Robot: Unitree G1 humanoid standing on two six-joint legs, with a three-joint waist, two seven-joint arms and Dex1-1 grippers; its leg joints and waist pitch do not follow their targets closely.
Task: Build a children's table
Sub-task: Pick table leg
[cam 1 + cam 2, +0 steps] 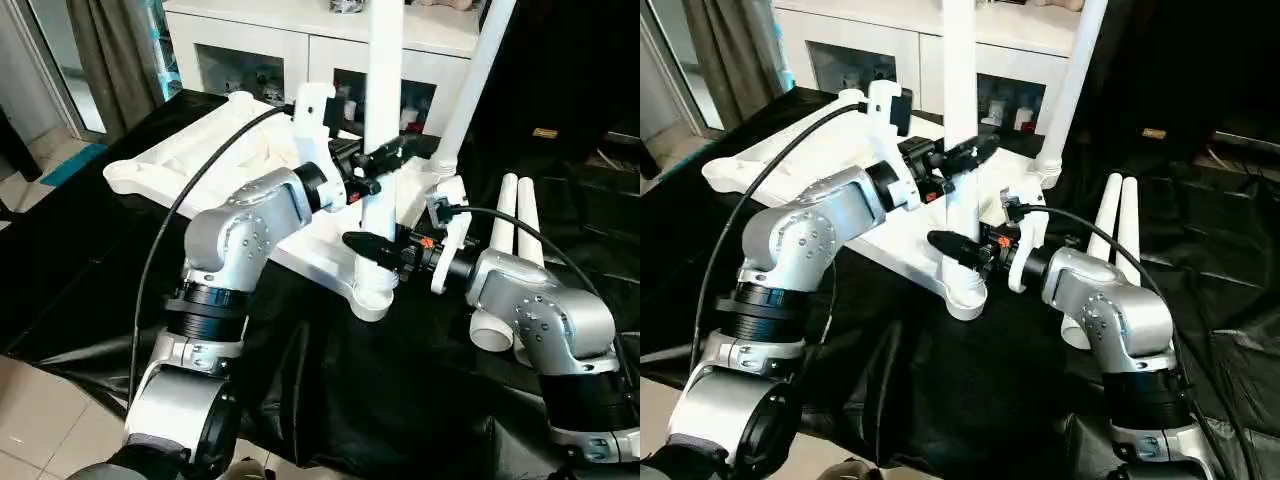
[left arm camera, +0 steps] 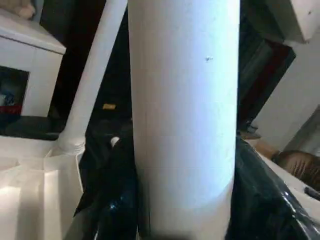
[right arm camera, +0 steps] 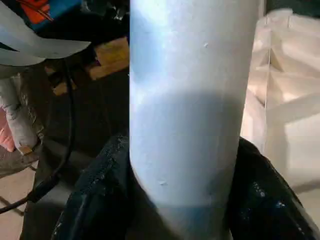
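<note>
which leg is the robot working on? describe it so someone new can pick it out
Find the upside-down white tabletop on the black cloth. Two legs stand upright in its corner sockets: take the leg at the near corner, not the slanted far leg. It alone is held by both grippers, the left gripper above the right gripper, while two loose legs lie flat to the right.

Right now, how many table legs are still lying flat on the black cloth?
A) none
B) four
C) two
C: two loose legs lie side by side on the black cloth, while two others stand upright in the tabletop; both claws hold the near leg.
</note>
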